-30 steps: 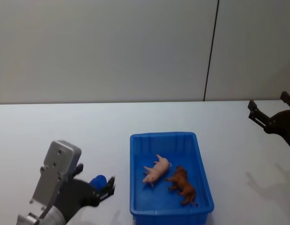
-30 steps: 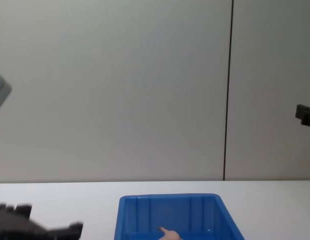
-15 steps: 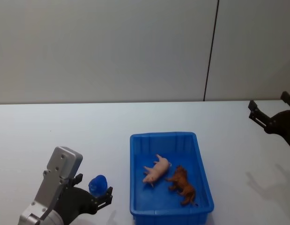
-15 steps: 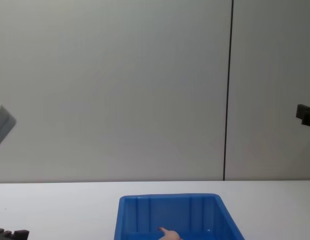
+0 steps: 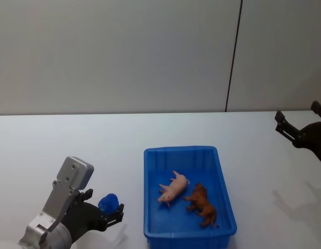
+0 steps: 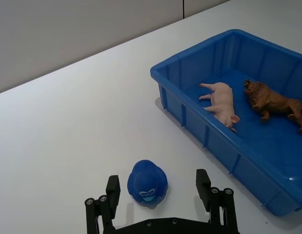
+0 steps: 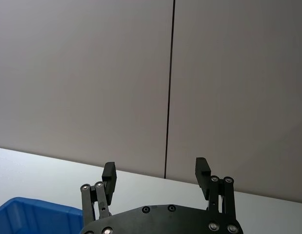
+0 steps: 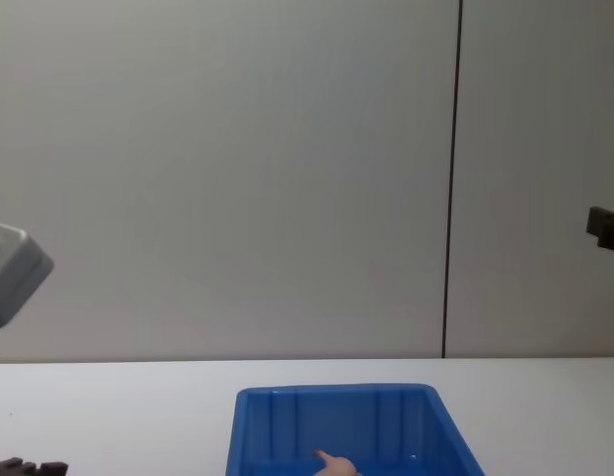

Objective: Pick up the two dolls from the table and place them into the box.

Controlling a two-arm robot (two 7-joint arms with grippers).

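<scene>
Both dolls lie inside the blue box: the pale pink one on its side, the reddish-brown one just to its right. In the left wrist view the pink doll and the brown doll rest on the floor of the box. My left gripper stands open low over the table, left of the box. Its fingers straddle a small blue toy without touching it. My right gripper is open and raised at the far right, holding nothing.
The small blue toy sits on the table a short way from the box's left wall. In the chest view the box's far rim and the pink doll's tip show. A grey wall rises behind the table.
My left arm has sunk and pulled slightly back toward the near left; its wrist housing sits lower in the chest view. The blue toy, the dolls and the right arm have stayed put.
</scene>
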